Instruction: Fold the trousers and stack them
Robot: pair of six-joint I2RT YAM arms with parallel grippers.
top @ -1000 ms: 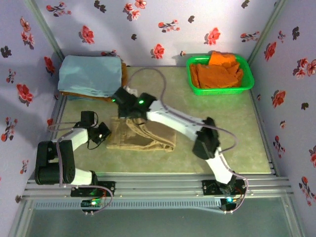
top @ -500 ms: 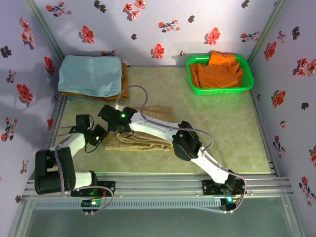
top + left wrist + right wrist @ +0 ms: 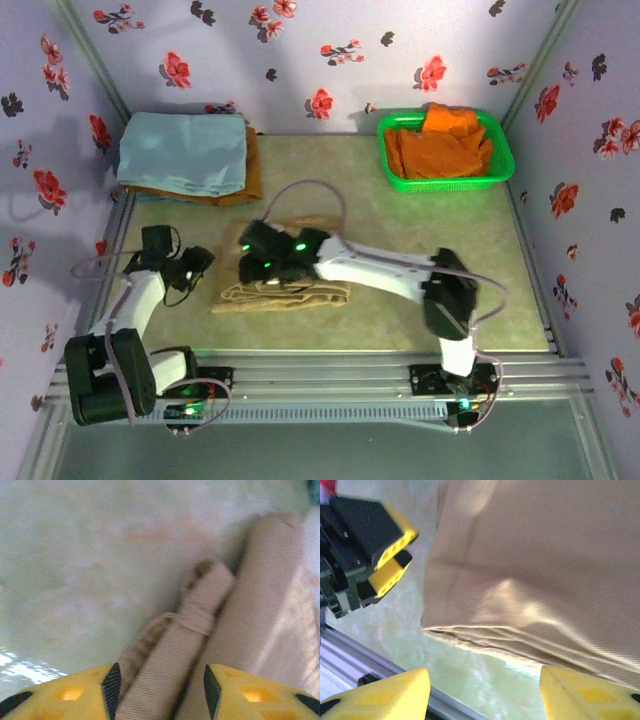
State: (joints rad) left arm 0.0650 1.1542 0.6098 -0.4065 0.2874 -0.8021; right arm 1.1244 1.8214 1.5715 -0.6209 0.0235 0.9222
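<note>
- Top external: high behind both arm bases [image 3: 300,385], looking down on the whole pale green table [image 3: 500,250].
- Left wrist: very close, facing down on folded tan cloth trousers [image 3: 260,605].
- Right wrist: close above the same trousers, catching the left tool [image 3: 395,555].

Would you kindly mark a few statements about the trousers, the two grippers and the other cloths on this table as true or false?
1. The tan, soft-cloth trousers lie folded on the pale green table. True.
2. The right gripper is shut on the trousers. False: its jaws stand wide apart above the cloth, with nothing between them.
3. The green plastic basket holds bright orange garments. True.
4. The light blue cloth lies in the basket. False: it tops a pile in the far left corner.
5. The left gripper is open, at the trousers' left end. True.
</note>
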